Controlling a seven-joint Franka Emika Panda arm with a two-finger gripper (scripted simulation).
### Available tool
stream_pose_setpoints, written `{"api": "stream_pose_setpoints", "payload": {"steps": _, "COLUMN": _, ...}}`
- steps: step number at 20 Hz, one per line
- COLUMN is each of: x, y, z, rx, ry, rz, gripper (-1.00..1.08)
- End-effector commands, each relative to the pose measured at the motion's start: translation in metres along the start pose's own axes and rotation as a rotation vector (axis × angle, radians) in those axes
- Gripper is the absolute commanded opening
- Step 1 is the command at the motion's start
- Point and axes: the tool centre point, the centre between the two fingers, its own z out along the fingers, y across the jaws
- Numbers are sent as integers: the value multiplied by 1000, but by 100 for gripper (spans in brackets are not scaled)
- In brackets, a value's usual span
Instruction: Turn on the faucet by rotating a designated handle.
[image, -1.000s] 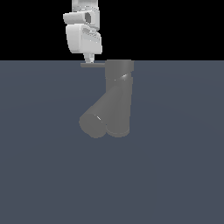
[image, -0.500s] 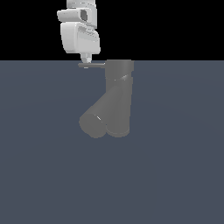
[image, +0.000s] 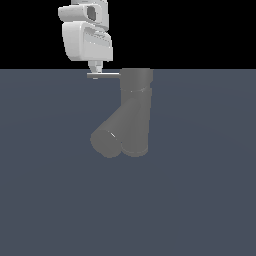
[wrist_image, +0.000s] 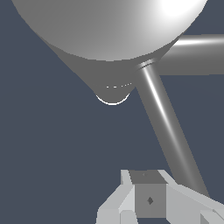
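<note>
Hand at the tip of the faucet handle

The white hand (image: 96, 70) is hanging right at the outer end of the thin grey handle (image: 105, 75), which is sticking out level from the cap of the dark faucet (image: 135, 112) toward the exterior view's left; fingers (wrist_image: 151, 199) are sitting beside the rod, though I cannot tell whether they are gripping it.

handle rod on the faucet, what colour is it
Plain grey, with a bright sheen along the handle; the wrist view shows it best. The faucet is darker grey.
</note>
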Motion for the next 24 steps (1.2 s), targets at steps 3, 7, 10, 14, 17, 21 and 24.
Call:
{"api": "stream_pose_setpoints", "payload": {"steps": 3, "x": -1, "y": 19, "z": 0, "rx": -8, "ry": 3, "rz": -5, "gripper": -100}}
{"api": "stream_pose_setpoints", "payload": {"steps": 7, "x": 0, "y": 31, "z": 0, "rx": -8, "ry": 3, "rz": -5, "gripper": -100}}
{"api": "stream_pose_setpoints", "payload": {"steps": 10, "x": 2, "y": 27, "z": 0, "rx": 0, "ry": 3, "rz": 0, "gripper": -100}}
{"api": "stream_pose_setpoints", "payload": {"steps": 14, "x": 11, "y": 36, "z": 0, "rx": -1, "ry": 3, "rz": 0, "gripper": -100}}
{"api": "stream_pose_setpoints", "payload": {"steps": 17, "x": 18, "y": 43, "z": 0, "rx": -1, "ry": 3, "rz": -1, "gripper": -100}}
{"api": "stream_pose_setpoints", "payload": {"steps": 21, "x": 28, "y": 53, "z": 0, "rx": -2, "ry": 3, "rz": -1, "gripper": -100}}
{"api": "stream_pose_setpoints", "payload": {"steps": 24, "x": 35, "y": 60, "z": 0, "rx": -3, "ry": 3, "rz": -2, "gripper": -100}}
